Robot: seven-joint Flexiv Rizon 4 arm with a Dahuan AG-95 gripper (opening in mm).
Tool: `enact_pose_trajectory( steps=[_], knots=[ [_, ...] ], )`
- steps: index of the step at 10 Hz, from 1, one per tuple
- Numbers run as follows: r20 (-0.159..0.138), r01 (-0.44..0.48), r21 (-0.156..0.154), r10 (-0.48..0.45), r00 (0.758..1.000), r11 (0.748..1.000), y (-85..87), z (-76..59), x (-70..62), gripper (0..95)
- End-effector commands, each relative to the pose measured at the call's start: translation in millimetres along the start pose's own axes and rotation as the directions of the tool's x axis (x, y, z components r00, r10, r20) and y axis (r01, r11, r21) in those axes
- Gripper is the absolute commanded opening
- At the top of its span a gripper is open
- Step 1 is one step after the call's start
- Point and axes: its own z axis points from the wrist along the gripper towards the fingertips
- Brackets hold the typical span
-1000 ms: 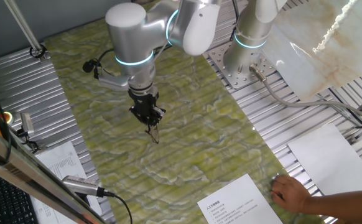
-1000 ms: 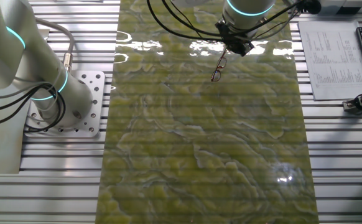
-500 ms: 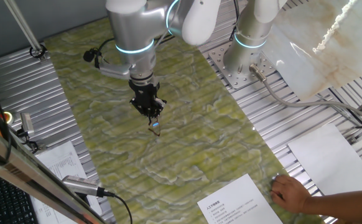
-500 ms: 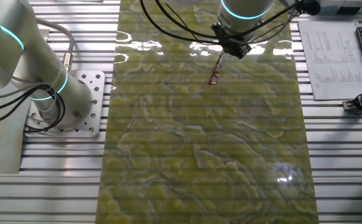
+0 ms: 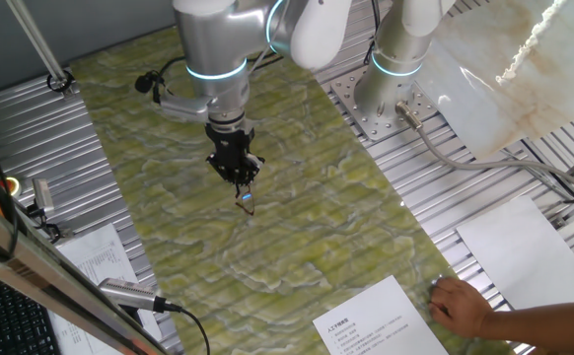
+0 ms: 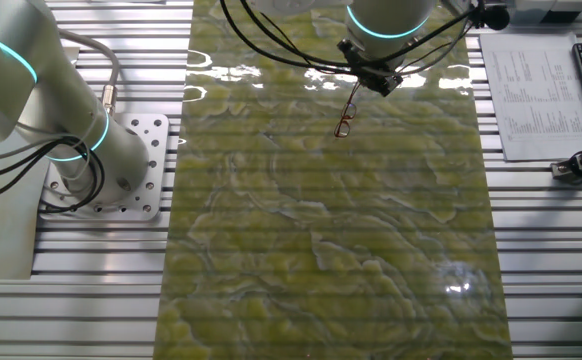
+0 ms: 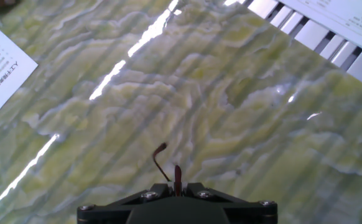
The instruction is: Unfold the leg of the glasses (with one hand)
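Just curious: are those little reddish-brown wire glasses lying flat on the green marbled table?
No, the glasses hang from the black gripper, dangling above the table.

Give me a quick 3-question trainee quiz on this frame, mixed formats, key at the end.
1. True or false: the glasses lie flat on the green mat.
2. What does the gripper hold? A) a pen B) the glasses C) nothing
3. Whose bare hand rests near the printed sheet in one fixed view: a person's or the robot's?

Key:
1. False. They hang from the gripper.
2. B. The fingers are shut on the thin frame, also visible in the hand view.
3. A person's.
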Motion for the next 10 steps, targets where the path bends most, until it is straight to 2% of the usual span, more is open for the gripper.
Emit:
enact_pose_trajectory(
  steps=[1,3,8,9,10],
  knots=[
    [-0.005,0.005,-0.001,-0.005,1.000,1.000,0.0,-3.9,3.9,0.0],
    [-0.008,0.008,-0.004,-0.008,1.000,1.000,-0.5,-8.3,8.1,0.0],
    [-0.011,0.016,-0.005,-0.016,1.000,1.000,-0.6,-8.8,9.1,0.0],
    [-0.013,0.018,-0.006,-0.018,1.000,1.000,-0.6,-8.7,9.1,19.0],
    [-0.015,0.022,-0.006,-0.022,1.000,1.000,-0.7,-8.7,9.1,19.0]
  ],
)
